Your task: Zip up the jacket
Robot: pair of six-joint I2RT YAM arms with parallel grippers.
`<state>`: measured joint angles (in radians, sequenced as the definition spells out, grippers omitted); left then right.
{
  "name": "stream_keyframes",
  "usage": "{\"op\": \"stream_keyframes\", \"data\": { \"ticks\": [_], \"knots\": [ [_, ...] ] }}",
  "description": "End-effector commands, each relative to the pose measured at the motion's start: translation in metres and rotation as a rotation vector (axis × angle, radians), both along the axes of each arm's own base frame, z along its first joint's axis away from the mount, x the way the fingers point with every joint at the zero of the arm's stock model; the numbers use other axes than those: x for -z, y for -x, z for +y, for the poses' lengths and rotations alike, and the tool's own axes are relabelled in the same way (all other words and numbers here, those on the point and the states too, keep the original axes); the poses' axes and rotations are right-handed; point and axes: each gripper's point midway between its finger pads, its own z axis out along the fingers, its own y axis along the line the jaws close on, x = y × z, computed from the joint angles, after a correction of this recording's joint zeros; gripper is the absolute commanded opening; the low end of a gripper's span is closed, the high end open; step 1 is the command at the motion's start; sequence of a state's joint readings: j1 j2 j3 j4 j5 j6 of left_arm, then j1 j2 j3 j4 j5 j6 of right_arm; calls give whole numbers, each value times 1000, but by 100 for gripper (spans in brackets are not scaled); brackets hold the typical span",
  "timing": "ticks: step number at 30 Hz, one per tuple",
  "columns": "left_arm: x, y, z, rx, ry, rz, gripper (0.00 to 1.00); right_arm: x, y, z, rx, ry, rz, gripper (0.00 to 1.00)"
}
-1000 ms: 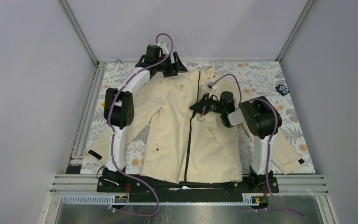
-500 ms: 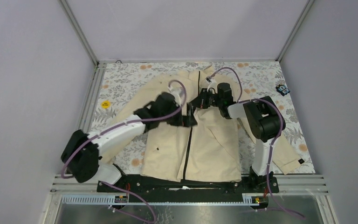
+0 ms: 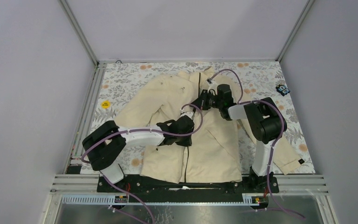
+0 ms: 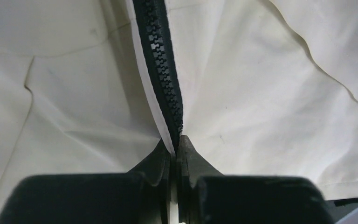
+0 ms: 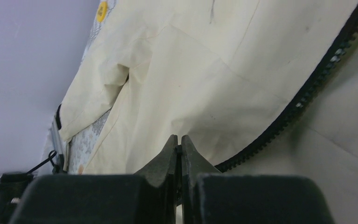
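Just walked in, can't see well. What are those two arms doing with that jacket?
Two robot arms are working on a cream jacket lying flat on the floral table cover. The left gripper is pinched shut on the fabric at the zipper, mid-front. The right gripper is shut higher up by the chest; what it holds isn't clear.

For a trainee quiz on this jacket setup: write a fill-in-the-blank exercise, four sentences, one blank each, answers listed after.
1. The cream jacket lies flat on a ___-patterned table cover.
2. The left gripper is ___ on the jacket's black zipper.
3. The round sticker on the cover is ___.
4. The right gripper is nearer the jacket's ___ than the left gripper.

Missing words: floral; shut; yellow; collar.
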<state>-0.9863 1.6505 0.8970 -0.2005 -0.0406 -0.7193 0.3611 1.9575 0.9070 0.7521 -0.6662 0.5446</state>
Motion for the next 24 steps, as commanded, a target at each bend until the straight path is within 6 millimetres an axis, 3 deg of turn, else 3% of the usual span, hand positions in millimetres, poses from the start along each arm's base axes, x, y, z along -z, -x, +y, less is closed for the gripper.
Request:
{"op": "stream_keyframes", "data": {
  "ticks": [1, 7, 10, 12, 14, 16, 23, 24],
  "knots": [
    [-1, 14, 2, -40, 27, 2, 0, -41, -65, -8, 134, 47, -189, 0],
    [31, 68, 20, -37, 52, 166, 0, -75, -222, -50, 259, 4, -294, 0],
    [39, 86, 29, -35, 48, 201, 0, -87, -291, -58, 288, 13, -363, 0],
    [41, 91, 33, -36, 44, 210, 0, -95, -326, -69, 335, 7, -411, 0],
    [40, 94, 32, -39, 68, 221, 0, -101, -344, -86, 404, -40, -465, 0],
    [40, 98, 31, -39, 86, 233, 0, -102, -348, -99, 436, -71, -477, 0],
    [41, 89, 27, -42, 68, 229, 0, -97, -351, -96, 437, -5, -520, 0],
    [41, 85, 25, -45, 70, 231, 12, -96, -350, -97, 437, 14, -510, 7]
  ]
}}
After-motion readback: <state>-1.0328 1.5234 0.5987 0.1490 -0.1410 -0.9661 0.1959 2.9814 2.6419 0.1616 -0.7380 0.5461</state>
